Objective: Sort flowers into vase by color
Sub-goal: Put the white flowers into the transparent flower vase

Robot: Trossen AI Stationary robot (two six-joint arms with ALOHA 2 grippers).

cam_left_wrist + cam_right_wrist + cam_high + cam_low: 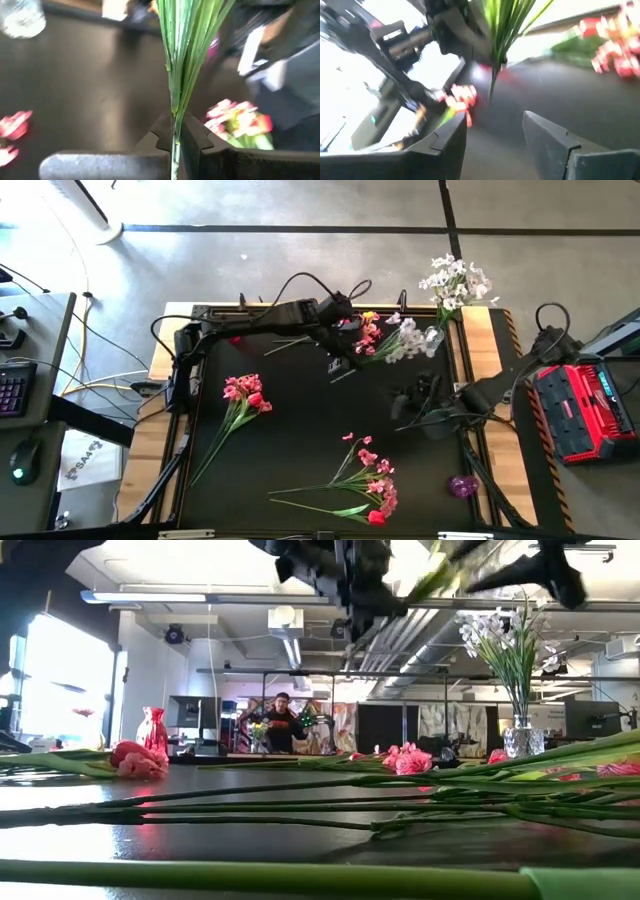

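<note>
Black tabletop (290, 430) below, the left gripper (176, 142) pinches a green-stemmed spray (186, 45) upright, its long axis rising away, farther from the clear vase (432, 337) than the open, empty right gripper (495, 137).

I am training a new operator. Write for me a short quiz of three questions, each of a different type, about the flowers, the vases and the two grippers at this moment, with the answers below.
1. True or false: the left gripper is shut on green stems.
2. Which flowers stand in the clear vase at the table's far right corner? A) red tulips B) white blossoms C) pink blossoms
3. Fill in: the right gripper is ____ and holds nothing.

Key
1. True. The left wrist view shows the stems clamped between the fingers.
2. B. The pink sprays lie flat on the black mat.
3. Open. Its fingers stand apart, below the bunch the left arm carries.
</note>
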